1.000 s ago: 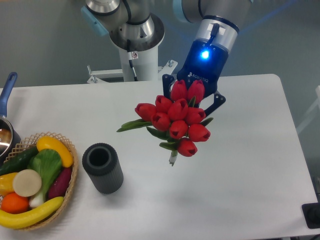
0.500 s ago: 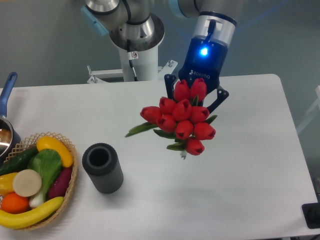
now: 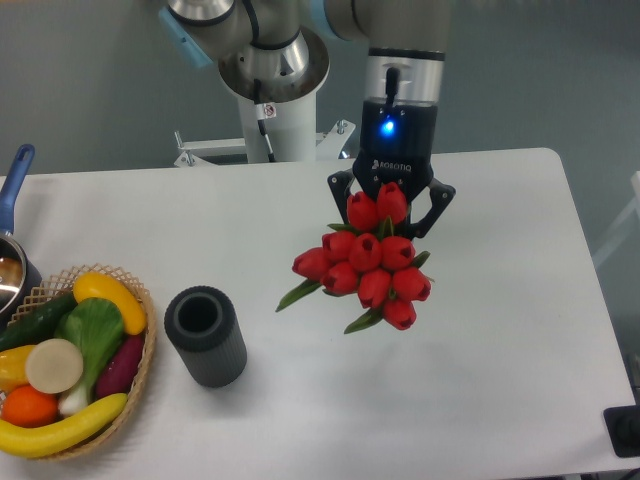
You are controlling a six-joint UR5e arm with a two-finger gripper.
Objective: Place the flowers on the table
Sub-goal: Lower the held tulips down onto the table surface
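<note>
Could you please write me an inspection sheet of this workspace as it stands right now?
Surface: white table, smooth, no spills seen.
Job's things: flowers, red tulips bunched below the claw, heads toward the camera.
Clutter: dark ribbed cylinder upright; wicker basket of toy fruit and vegetables at left; pot with blue handle at left edge.
Grippers: claw shut on the flowers, blue light lit.
Cables: one black cable on the arm's base column.
Surroundings: grey wall; dark object at lower right corner.
</note>
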